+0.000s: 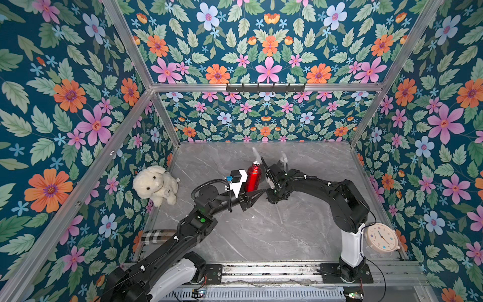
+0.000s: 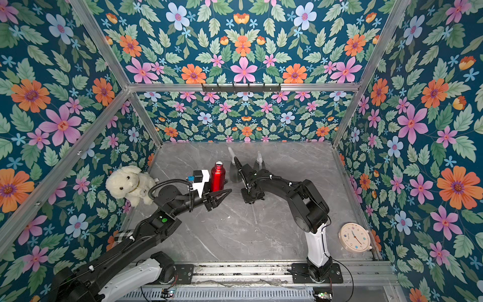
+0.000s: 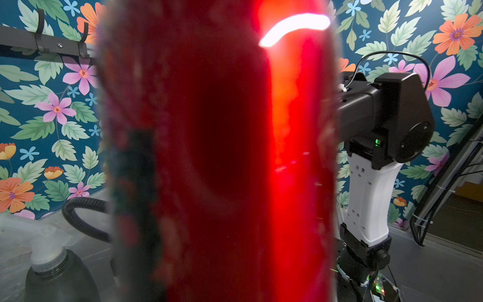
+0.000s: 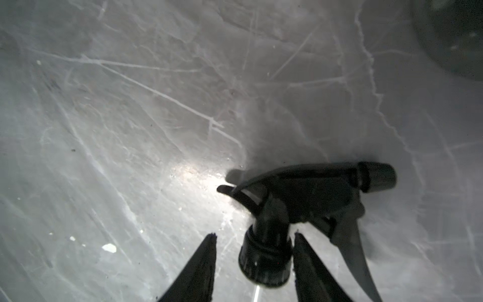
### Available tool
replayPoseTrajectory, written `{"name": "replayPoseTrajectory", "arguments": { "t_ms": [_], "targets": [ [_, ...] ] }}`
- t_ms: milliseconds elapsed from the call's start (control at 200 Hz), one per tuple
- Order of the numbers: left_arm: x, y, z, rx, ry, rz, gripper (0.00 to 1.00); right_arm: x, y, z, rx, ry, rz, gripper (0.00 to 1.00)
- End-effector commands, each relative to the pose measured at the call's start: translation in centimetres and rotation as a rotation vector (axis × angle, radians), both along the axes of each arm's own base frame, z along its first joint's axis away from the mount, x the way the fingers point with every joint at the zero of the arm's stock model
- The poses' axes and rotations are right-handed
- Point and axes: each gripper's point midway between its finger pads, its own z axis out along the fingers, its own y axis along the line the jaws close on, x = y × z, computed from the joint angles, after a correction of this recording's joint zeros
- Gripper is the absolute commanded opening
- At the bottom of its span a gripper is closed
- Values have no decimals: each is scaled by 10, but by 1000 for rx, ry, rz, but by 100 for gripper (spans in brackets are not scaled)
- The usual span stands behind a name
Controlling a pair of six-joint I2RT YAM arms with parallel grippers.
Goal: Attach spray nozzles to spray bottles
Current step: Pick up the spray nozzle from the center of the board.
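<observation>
Here, one red bottle (image 1: pixel 253 177), two grey bottles (image 2: pixel 234 174) (image 2: pixel 259 165), one black nozzle (image 4: pixel 300 198).

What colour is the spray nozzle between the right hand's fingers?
The nozzle is black; the right wrist view shows it best.

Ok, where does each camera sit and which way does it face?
Top views: high behind the robot, down onto the table; left arm, right arm show.
Left wrist: level, close on the red bottle; right arm beyond.
Right wrist: down at the black nozzle, right gripper straddling its collar.
Shared: red bottle, in both top views too.
</observation>
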Motion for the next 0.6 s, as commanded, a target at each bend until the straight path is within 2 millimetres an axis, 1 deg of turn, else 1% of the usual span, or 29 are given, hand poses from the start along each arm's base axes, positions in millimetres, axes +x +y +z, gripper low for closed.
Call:
{"name": "replayPoseTrajectory", "arguments": {
  "t_ms": [0, 80, 210, 285, 355, 425, 500, 595],
  "targets": [
    [-3, 2, 11, -27, -47, 0, 0, -1, -11, -9, -77, 3, -13, 47],
    [-3, 2, 12, -29, -51, 2, 0, 0, -11, -14, -84, 5, -26, 45],
    [-3, 2, 12, -30, -47, 0, 0, 4, -11, -19, -92, -3, -41, 39],
    [-2, 2, 11, -29, -43, 1, 0, 6, -11, -18, -87, -13, -47, 34],
    [-2, 2, 11, -31, -42, 2, 0, 6, -10, -13, -74, -25, -48, 30],
    [-2, 2, 10, -30, -39, 3, 0, 4, -10, -2, -43, -47, -49, 27],
    [-1, 1, 9, -28, -36, 4, 0, -2, -9, 16, 12, -75, -55, 26],
    [1, 1, 9, -27, -37, 7, 0, -17, -7, 50, 105, -130, -51, 26]
  ]
}}
